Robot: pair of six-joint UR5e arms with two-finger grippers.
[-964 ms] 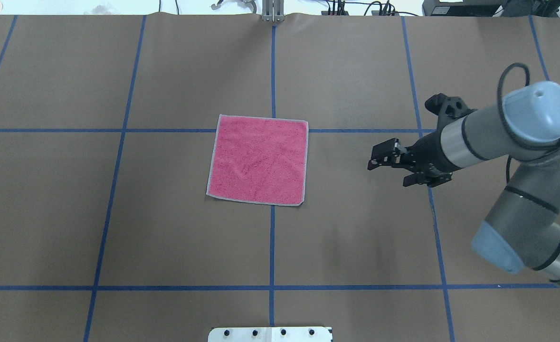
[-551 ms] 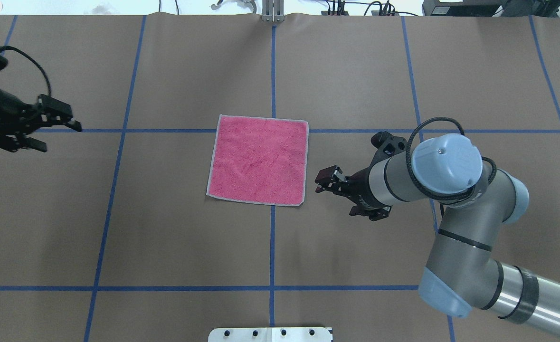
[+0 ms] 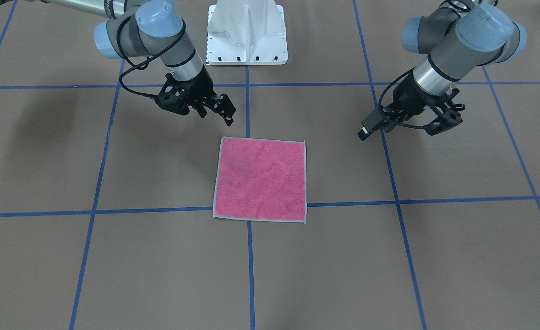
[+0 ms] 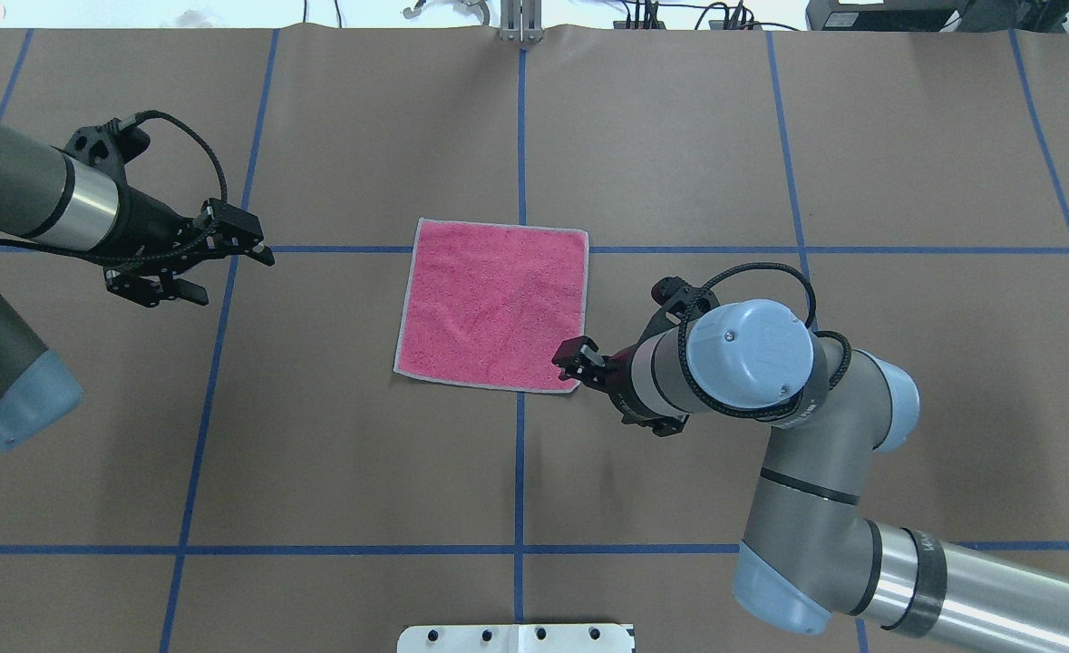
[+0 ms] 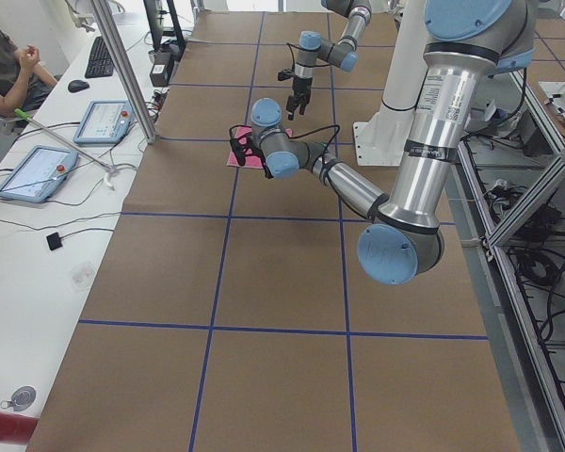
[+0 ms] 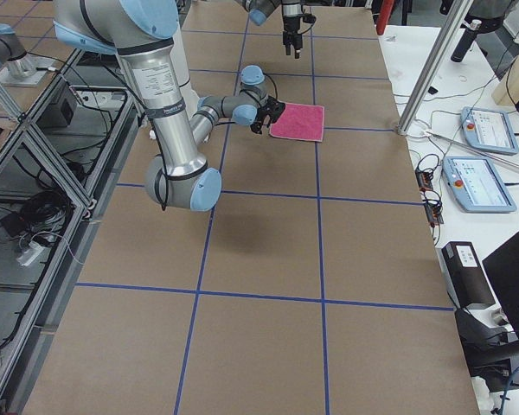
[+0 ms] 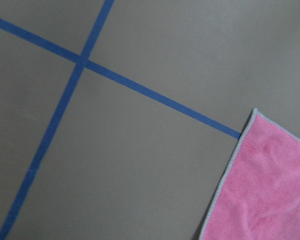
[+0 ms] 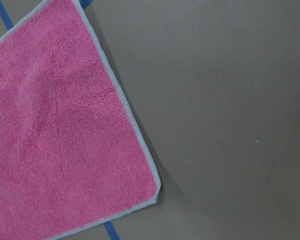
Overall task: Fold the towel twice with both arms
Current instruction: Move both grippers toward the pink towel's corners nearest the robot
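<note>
Left gripper (image 4: 233, 275), fingers spread, hangs well left of the towel (image 4: 493, 304), with bare table (image 4: 316, 435) between them. The towel lies flat at table centre, pink face up, all 4 hemmed edges exposed. Right gripper (image 4: 593, 385), fingers spread, is just beside the towel's near right corner.

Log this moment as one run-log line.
phase: pre-grasp | towel: flat, pink up, unfolded | right gripper: open, by towel's robot-side corner | left gripper: open, apart from towel
</note>
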